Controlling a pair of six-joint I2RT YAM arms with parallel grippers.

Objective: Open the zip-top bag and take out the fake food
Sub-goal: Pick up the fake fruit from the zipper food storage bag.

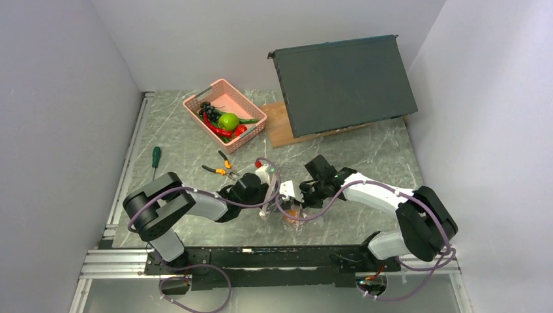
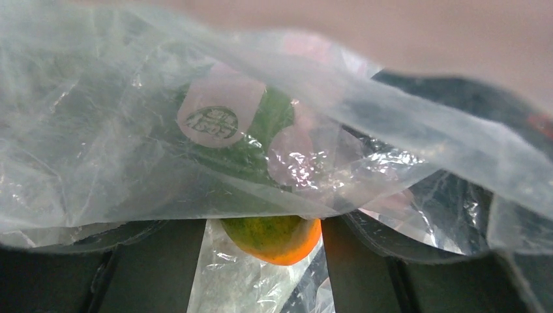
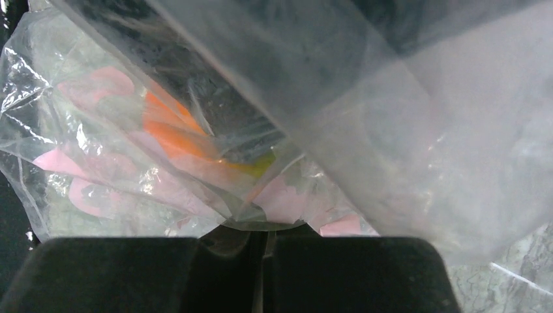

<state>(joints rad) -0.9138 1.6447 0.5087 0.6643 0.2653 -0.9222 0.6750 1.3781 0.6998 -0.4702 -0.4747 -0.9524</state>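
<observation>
The clear zip-top bag (image 1: pixel 298 216) lies crumpled on the table between my two grippers. The orange-green mango (image 1: pixel 292 213) is in it. My left gripper (image 1: pixel 276 205) is open. In the left wrist view its dark fingers (image 2: pixel 156 267) stand apart, with the mango (image 2: pixel 274 238) between them close to the right finger and bag film (image 2: pixel 130 130) draped above. My right gripper (image 1: pixel 302 195) is shut on the bag. In the right wrist view it (image 3: pixel 261 242) pinches a fold of film (image 3: pixel 130 169), and the mango (image 3: pixel 173 130) shows orange through it.
A pink basket (image 1: pixel 255 112) at the back holds a green apple (image 1: pixel 229 120), red and green peppers and a dark piece. Orange-handled pliers (image 1: pixel 222 169) and a green-handled screwdriver (image 1: pixel 156 156) lie behind my left arm. A small red cable plug is on my left wrist. A dark panel (image 1: pixel 345 81) leans at the back right.
</observation>
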